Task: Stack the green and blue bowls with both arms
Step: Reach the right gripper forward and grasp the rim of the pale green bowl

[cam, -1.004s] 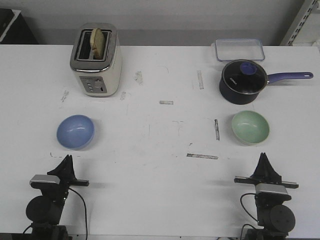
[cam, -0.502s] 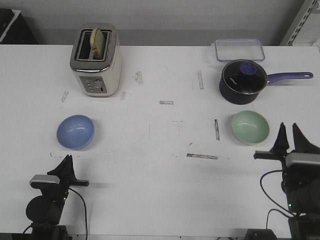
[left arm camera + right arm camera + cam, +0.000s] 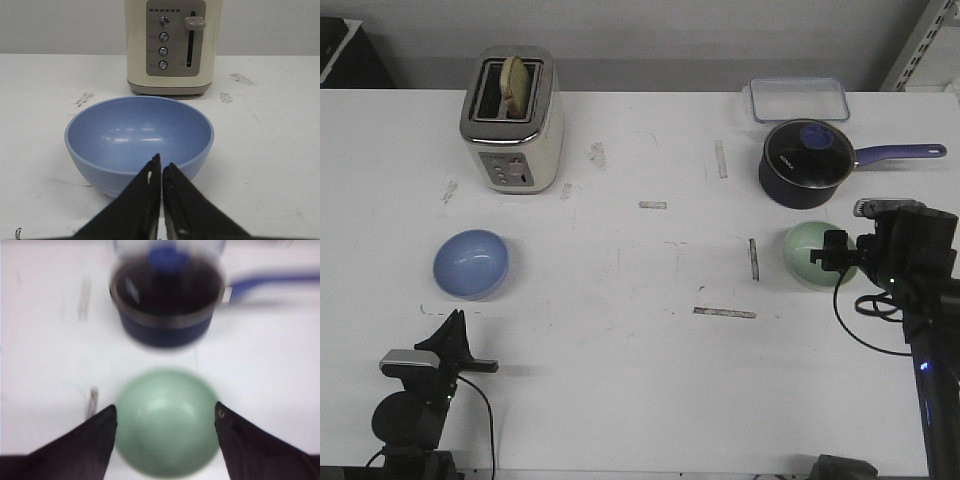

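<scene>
over on the white table [image 3: 640, 380] the right arm [image 3: 920, 280] hangs above the green bowl [image 3: 810, 252], its gripper [image 3: 166, 412] spread wide, a finger either side. near the pan [image 3: 807, 163]. the blue bowl [image 3: 471, 264] sits before the toaster [image 3: 512, 120]; left gripper [image 3: 161, 165] is pinched together, just short of it.

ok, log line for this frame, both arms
left gripper: shut, parked short of blue bowl | right gripper: open, over green bowl, no grasp | bowls: apart, unstacked
</scene>
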{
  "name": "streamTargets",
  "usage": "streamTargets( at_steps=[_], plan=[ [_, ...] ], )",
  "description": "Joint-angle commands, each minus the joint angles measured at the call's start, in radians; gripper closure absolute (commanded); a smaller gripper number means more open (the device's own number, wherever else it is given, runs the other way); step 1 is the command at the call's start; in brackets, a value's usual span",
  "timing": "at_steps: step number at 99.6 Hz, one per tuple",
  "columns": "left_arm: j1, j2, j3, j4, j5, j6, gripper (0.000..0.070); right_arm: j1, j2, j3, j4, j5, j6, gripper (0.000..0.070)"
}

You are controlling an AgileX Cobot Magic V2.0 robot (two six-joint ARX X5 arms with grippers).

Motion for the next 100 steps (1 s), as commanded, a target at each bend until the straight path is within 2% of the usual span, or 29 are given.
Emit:
streamTargets(
  at_steps=[1,23,40,53,58,63,76,100],
  plan=[
    [-0.001,-0.002,-0.021,0.012,0.001,0.001,0.0698,-0.032,0.065,0.019,-0.013,-0.005,-0.058,0.0272],
    [-0.001,-0.002,-0.021,0.012,0.001,0.001,0.0698,-0.113,0.235,0.019,-0.003,-0.005,-0.082,0.0273],
    [-0.001,-0.002,-0.021,0.012,0.001,0.001,0.0698,-0.119,0.335,0.019,0.032,-0.005,-0.083,0.0276],
    [-0.001,-0.002,-0.021,0.012,0.001,0.001,0.0698,-0.117,0.389,0.018,0.058,-0.005,-0.082,0.0308],
    [-0.001,-0.002,-0.021,0.011,0.001,0.001,0.0698,-0.117,0.402,0.018,0.069,-0.005,-0.082,0.0347],
    [-0.001,-0.002,-0.021,0.011,0.001,0.001,0.0698,-0.117,0.41,0.018,0.075,-0.005,-0.082,0.0423],
    [0.0,-0.002,-0.021,0.011,0.001,0.001,0.0698,-0.118,0.417,0.018,0.079,-0.005,-0.083,0.0696],
    [-0.001,-0.002,-0.021,0.011,0.001,0.001,0.0698,-0.118,0.411,0.023,0.093,-0.005,-0.083,0.07]
  ],
)
